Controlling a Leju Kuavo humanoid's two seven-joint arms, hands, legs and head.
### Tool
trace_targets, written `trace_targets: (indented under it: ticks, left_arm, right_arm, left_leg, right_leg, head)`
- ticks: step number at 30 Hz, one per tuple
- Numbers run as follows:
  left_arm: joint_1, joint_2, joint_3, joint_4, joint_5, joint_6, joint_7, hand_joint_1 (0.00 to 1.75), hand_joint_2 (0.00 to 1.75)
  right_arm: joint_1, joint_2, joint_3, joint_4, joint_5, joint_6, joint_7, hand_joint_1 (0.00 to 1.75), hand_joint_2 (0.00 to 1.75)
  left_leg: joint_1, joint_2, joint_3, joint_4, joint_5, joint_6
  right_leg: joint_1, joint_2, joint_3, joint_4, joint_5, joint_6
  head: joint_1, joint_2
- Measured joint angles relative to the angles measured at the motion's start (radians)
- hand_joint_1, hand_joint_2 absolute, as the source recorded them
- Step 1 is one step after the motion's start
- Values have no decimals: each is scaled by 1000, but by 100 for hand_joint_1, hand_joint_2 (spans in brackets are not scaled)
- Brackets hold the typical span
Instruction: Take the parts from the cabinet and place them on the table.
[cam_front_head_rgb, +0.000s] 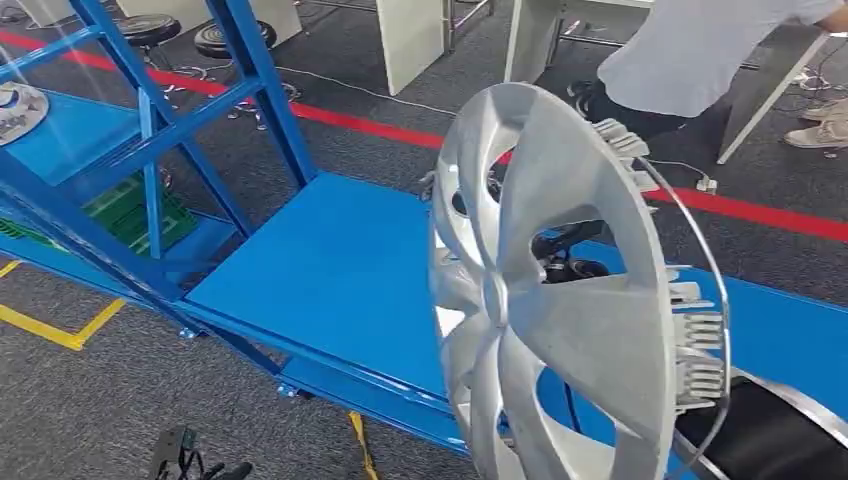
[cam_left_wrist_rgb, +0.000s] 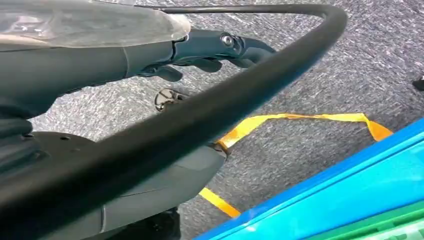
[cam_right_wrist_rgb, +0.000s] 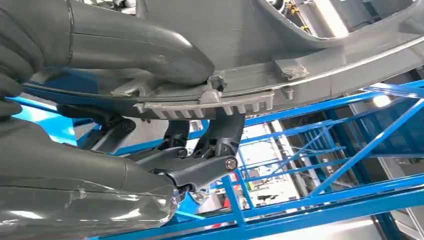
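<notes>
A silver hubcap (cam_front_head_rgb: 560, 300) stands on edge close in front of me, over the blue shelf surface (cam_front_head_rgb: 330, 260). My right hand (cam_front_head_rgb: 565, 255) grips its rim from behind and shows dark through a spoke opening. In the right wrist view the thumb (cam_right_wrist_rgb: 135, 45) presses on one side of the hubcap's (cam_right_wrist_rgb: 310, 40) clipped rim and the dark fingers (cam_right_wrist_rgb: 205, 165) on the other. My left hand (cam_left_wrist_rgb: 165, 55) hangs low over the grey carpet, holding nothing, with its fingers stretched out. Another hubcap (cam_front_head_rgb: 15, 108) lies on a higher shelf at the far left.
The blue cabinet frame (cam_front_head_rgb: 250, 90) rises at the left, with a green crate (cam_front_head_rgb: 130, 215) beneath it. A person in a light shirt (cam_front_head_rgb: 700, 55) bends at the back right by white tables. Two stools (cam_front_head_rgb: 150, 28) stand behind. Red and yellow tape (cam_front_head_rgb: 60, 330) marks the carpet.
</notes>
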Motion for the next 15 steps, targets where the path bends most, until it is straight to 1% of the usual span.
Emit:
trace_targets:
  ticks: [6,15]
  left_arm:
    - [0,0,0,0,-4,0,2,0,175]
    - [0,-2,0,0,-9,0,3,0,175]
  right_arm:
    - [0,0,-1,0,-5,0,-19,175,175]
    - [0,0,-2,0,-5,0,-23,175,175]
  left_leg:
    - [0,0,0,0,0,0]
    - [0,0,0,0,0,0]
  right_leg:
    - [0,0,0,0,0,0]
    - [0,0,0,0,0,0]
  head:
    - [0,0]
    - [0,0]
